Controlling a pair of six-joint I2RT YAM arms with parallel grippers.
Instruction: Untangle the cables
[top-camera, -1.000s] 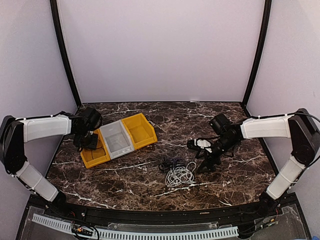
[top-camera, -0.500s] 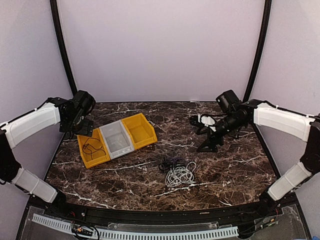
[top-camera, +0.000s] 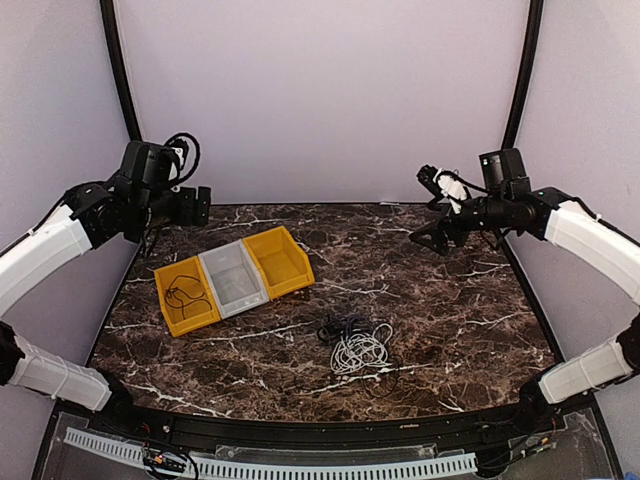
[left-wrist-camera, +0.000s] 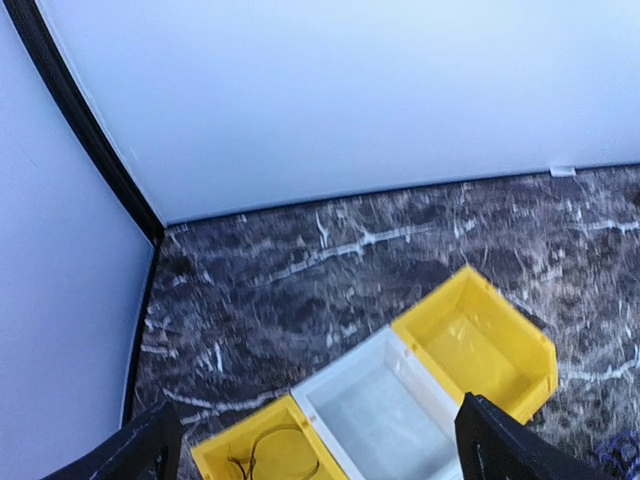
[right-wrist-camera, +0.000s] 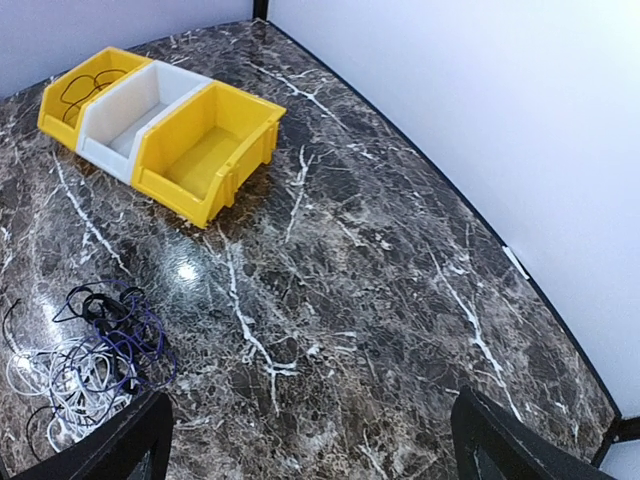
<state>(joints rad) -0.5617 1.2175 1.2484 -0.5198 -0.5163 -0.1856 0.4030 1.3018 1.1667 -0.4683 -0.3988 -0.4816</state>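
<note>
The cables lie in a small tangle on the marble table: white loops with black and purple cords across them. One black cable lies coiled in the left yellow bin, apart from the tangle. My left gripper hangs high over the table's back left, open and empty; in its wrist view the left gripper spans the bins below. My right gripper is raised at the back right, also open and empty. In the right wrist view the right gripper frames bare marble.
Three bins stand in a slanted row at the left: the yellow bin, a grey-white bin and another yellow bin. Light walls and black corner posts close the back and sides.
Both arms lifted up and back toward the rear corners. The left gripper opened over the left yellow bin, where a black cable now lies. The right gripper rose away from the tangle.
</note>
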